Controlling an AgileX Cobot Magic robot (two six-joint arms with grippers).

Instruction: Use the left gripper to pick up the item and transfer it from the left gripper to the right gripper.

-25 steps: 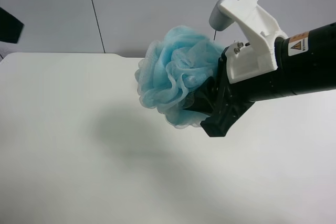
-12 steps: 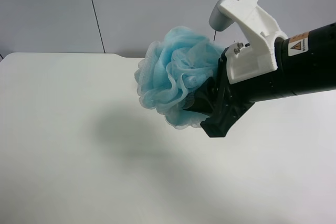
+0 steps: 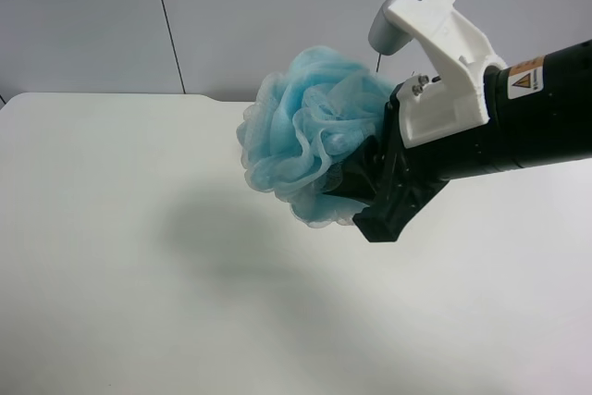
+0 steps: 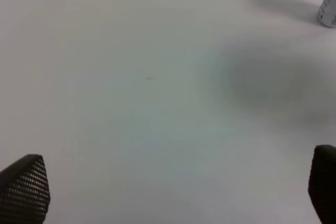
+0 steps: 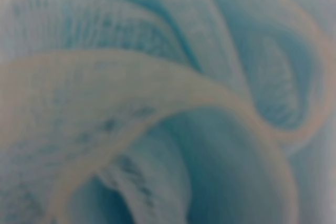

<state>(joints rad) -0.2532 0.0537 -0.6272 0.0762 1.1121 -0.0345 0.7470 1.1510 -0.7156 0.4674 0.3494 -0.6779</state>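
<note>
The item, a fluffy light-blue mesh pouf [image 3: 305, 141], hangs in the air above the white table [image 3: 111, 256]. The right gripper [image 3: 350, 176], on the black arm with the white bracket [image 3: 442, 53] and orange-white label, comes in from the exterior high view's right and is shut on the pouf's side. Its fingertips are buried in the mesh. The right wrist view is filled by blurred blue mesh [image 5: 168, 98]. The left gripper [image 4: 176, 184] shows only in the left wrist view. It is open and empty over bare table, with its black fingertips [image 4: 26, 184] wide apart.
A pale bottle's edge [image 4: 329, 9] stands at the border of the left wrist view. The pouf's soft shadow [image 3: 231, 228] lies on the table below it. Grey wall panels [image 3: 92, 16] rise behind the table's far edge.
The dark arm tip at the exterior high view's left edge has left the view. The right gripper and the pouf have stayed still.
</note>
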